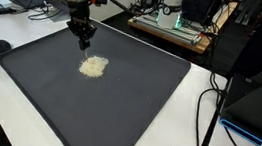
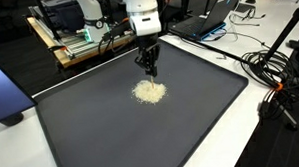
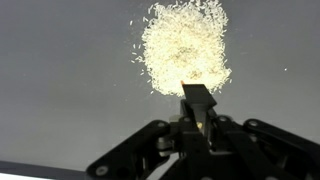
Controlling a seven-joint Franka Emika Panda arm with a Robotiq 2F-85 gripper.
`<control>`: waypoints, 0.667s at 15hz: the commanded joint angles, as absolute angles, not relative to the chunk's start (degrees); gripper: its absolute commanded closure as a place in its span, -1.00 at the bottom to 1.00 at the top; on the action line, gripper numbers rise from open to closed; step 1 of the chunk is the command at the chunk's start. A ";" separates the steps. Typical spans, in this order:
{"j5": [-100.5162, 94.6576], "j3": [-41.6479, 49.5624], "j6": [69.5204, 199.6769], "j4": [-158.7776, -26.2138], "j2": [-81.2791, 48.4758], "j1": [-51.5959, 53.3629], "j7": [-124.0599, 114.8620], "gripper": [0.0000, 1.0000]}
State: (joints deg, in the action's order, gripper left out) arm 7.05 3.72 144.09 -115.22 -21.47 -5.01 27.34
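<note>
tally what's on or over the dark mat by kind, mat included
pile of pale grains: 1
end effector, shut on a thin stick, by the pile's edge: 1
dark mat: 1
thin stick: 1
total: 4

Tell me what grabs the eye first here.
A small heap of pale grains sits near the middle of a big dark mat, the only bright spot on it. The gripper hangs shut on a thin stick right at the heap's edge; contact is hard to tell. Cables and electronics crowd the white table around the mat.
</note>
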 commanded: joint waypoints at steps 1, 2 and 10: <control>4.02 2.72 145.25 -113.96 -23.27 -6.33 24.03 0.94; 3.59 2.69 145.22 -113.83 -23.57 -6.38 23.61 0.94; 1.16 2.72 145.87 -111.83 -26.73 -6.11 20.34 0.94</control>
